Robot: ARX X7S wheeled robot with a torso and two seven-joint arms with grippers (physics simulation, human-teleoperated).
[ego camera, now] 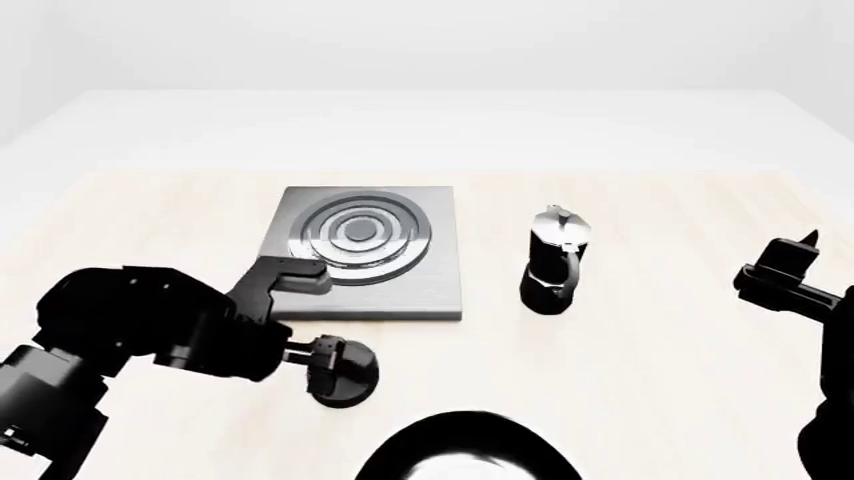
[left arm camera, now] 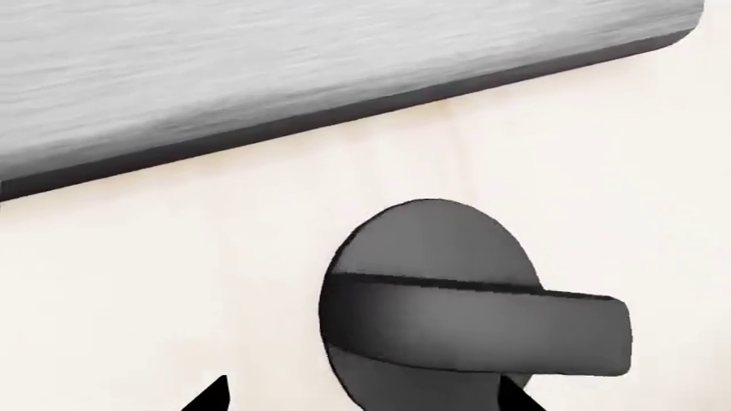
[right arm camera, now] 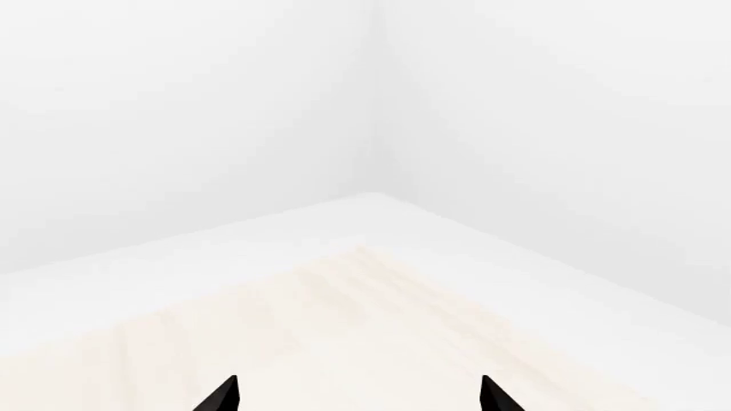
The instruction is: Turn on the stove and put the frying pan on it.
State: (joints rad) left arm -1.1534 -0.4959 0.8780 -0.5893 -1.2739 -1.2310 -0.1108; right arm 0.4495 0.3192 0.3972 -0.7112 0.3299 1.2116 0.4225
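We're looking at a pale wood table [ego camera: 667,350], light cream with faint grain, and four things sit straight on it. The stove [ego camera: 363,250] lies flat toward the far middle. Its knob [ego camera: 344,371] rests on the wood just off the stove's near edge, apart from the slab. The moka pot [ego camera: 553,262] stands upright to the stove's right. The frying pan [ego camera: 461,452] sits at the near edge, cut off by the frame.
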